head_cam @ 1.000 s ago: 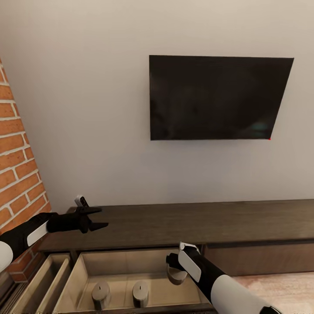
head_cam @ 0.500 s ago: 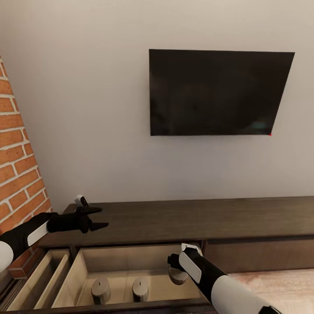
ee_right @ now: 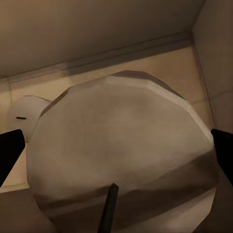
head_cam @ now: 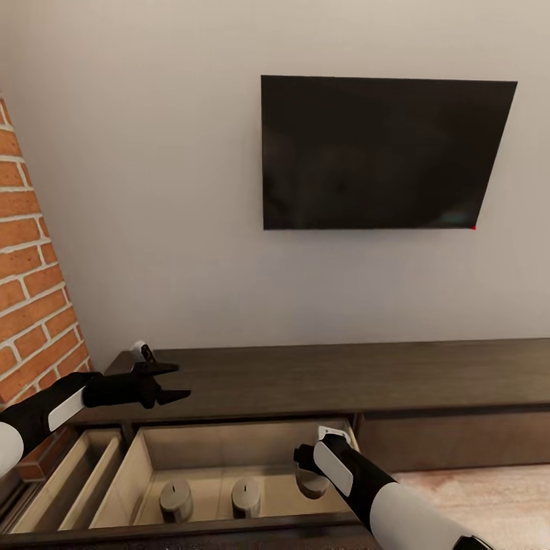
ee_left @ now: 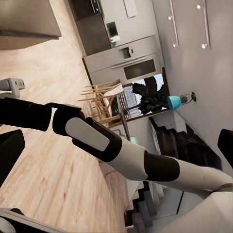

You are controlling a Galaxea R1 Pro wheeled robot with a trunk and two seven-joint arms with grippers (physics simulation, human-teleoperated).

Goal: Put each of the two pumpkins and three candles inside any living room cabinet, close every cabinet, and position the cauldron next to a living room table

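Observation:
The long dark-brown cabinet point(head_cam: 328, 378) stands under the wall with a drawer pulled out, its beige interior point(head_cam: 229, 451) showing. Two beige candles point(head_cam: 176, 498) point(head_cam: 245, 495) stand upright on the drawer floor. A third candle point(head_cam: 312, 483) point(ee_right: 121, 150) is held in my right gripper at the drawer's right end. My right gripper point(head_cam: 307, 470) point(ee_right: 116, 155) is down inside the drawer, closed on that candle, with a dark fingertip point(ee_right: 9, 153) on each side. My left gripper point(head_cam: 174, 382) hovers open above the cabinet top at its left end, holding nothing. Pumpkins, cauldron and table are out of view.
A black TV point(head_cam: 382, 153) hangs on the pale wall above the cabinet. A brick wall point(head_cam: 34, 305) rises at the left. Another open compartment point(head_cam: 76, 473) lies left of the drawer. Wood floor point(head_cam: 489, 496) shows at the right. A small white device point(head_cam: 142, 351) sits on my left arm's wrist.
The scene behind my arms has shifted upward, so the camera has moved; more of the drawer's front edge shows. Both grippers and the held candle keep their places in the picture, while the two standing candles shift up with the drawer.

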